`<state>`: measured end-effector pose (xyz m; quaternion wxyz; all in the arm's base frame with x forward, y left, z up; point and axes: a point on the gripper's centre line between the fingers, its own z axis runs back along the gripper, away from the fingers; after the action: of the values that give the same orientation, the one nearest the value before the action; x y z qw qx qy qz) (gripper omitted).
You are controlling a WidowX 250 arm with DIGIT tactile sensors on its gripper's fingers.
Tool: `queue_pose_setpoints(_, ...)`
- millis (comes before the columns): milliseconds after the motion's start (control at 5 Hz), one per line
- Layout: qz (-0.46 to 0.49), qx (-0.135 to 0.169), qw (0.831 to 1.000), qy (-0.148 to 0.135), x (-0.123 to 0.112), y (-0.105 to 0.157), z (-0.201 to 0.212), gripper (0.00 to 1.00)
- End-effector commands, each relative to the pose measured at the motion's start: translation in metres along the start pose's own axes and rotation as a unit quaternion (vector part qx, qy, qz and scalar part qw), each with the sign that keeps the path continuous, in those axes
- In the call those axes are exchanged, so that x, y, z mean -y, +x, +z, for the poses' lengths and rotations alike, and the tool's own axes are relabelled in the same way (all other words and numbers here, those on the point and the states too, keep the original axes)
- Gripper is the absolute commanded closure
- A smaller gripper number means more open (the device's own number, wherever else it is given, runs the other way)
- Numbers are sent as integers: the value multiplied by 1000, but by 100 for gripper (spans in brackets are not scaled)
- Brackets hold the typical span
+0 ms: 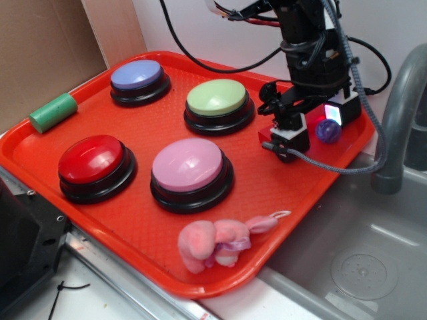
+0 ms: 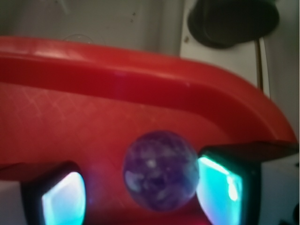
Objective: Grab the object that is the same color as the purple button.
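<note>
The object, a small purple ball with pale speckles (image 1: 328, 131) (image 2: 161, 169), lies on the red tray (image 1: 267, 193) near its far right rim. My gripper (image 1: 316, 127) (image 2: 140, 190) is lowered around it and open. In the wrist view the ball sits between the two glowing pads: it touches or nearly touches the right pad (image 2: 220, 190), while a gap of bare tray separates it from the left pad (image 2: 63, 199). The purple button (image 1: 137, 75), a bluish-lavender dome on a black base, stands at the tray's far left corner, well away from the gripper.
Also on the tray are a green button (image 1: 217, 99), a red button (image 1: 91, 160), a pink-lilac button (image 1: 189, 167) and a pink plush toy (image 1: 220, 241) near the front edge. A green cylinder (image 1: 53, 112) rests by the left rim. A sink basin (image 1: 360, 267) and grey faucet (image 1: 397, 127) lie to the right.
</note>
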<state>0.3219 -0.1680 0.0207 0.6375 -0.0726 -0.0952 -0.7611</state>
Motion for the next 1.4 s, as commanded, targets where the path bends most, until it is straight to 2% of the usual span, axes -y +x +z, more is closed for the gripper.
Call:
queue_pose_setpoints(0,-10,1,1000,15,9,17,8,100)
queue_pose_setpoints(200,-4,7,1000,16,11,19,11,100)
queue_pose_setpoints(400,40,-1,999,3,11,14,24,100)
queue_pose_setpoints(600,152,-37,988,18,19,9,56,100)
queue_pose_setpoints(800,278,-43,960,8,34,-2,98,100)
queue_pose_setpoints(1000,395,-105,913,5,51,-20,132,100)
queue_pose_setpoints(1200,507,-141,850,-6,82,-49,166,100)
